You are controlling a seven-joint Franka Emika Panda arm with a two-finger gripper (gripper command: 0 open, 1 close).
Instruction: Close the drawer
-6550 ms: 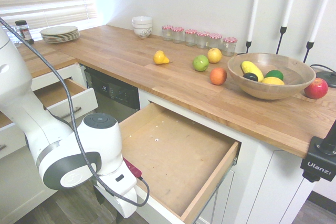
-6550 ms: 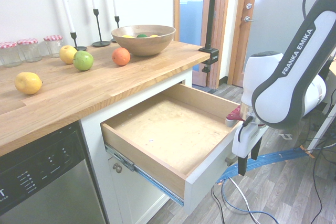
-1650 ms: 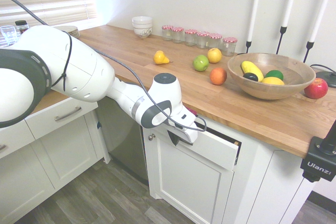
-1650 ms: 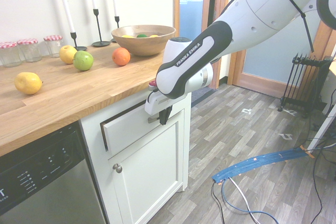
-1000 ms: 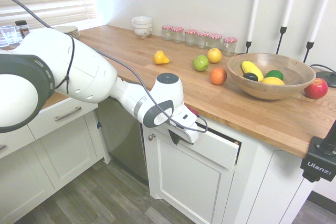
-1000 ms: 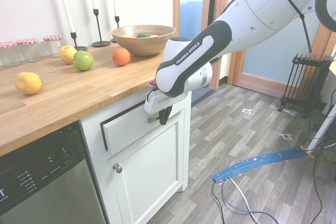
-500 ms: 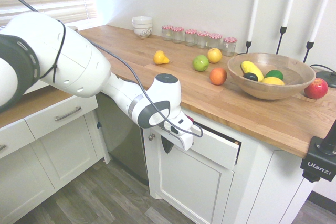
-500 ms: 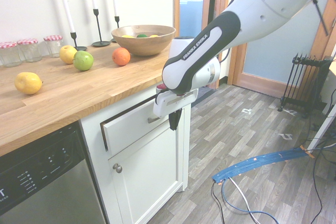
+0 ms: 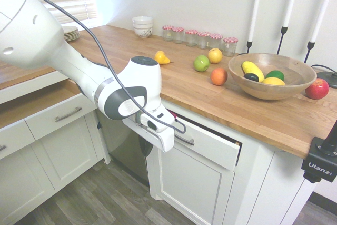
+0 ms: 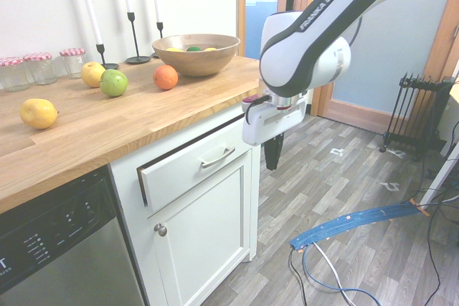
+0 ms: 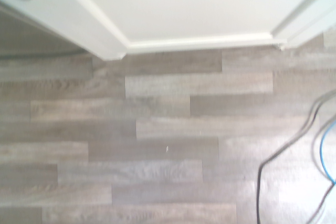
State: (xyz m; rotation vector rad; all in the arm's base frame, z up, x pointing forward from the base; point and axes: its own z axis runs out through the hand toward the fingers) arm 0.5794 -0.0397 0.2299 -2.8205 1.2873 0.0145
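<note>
Drawer ahead of me, across the open space in front of the cabinet: that is the relation my next move turns on. My pincer is closed, its fingers together and pointing down, with nothing in them. It hangs out in front of the drawer, apart from both the white front and the handle.

The drawer sits under the edge of the counter, above the cupboard door, and is nearly in. A dark gap shows behind its front, so I judge that a short push remains. The front's long axis runs sideways beneath the counter's edge, and the handle lies along it; my push should run square across that length, straight toward the cabinet.

I am the only arm here, so the reach is mine. I would line my closed fingertips up with the white front, near its middle, and press inward. Pushing too near one end could make the drawer skew on its runners; going in too low, I could press on the cupboard door instead.
</note>
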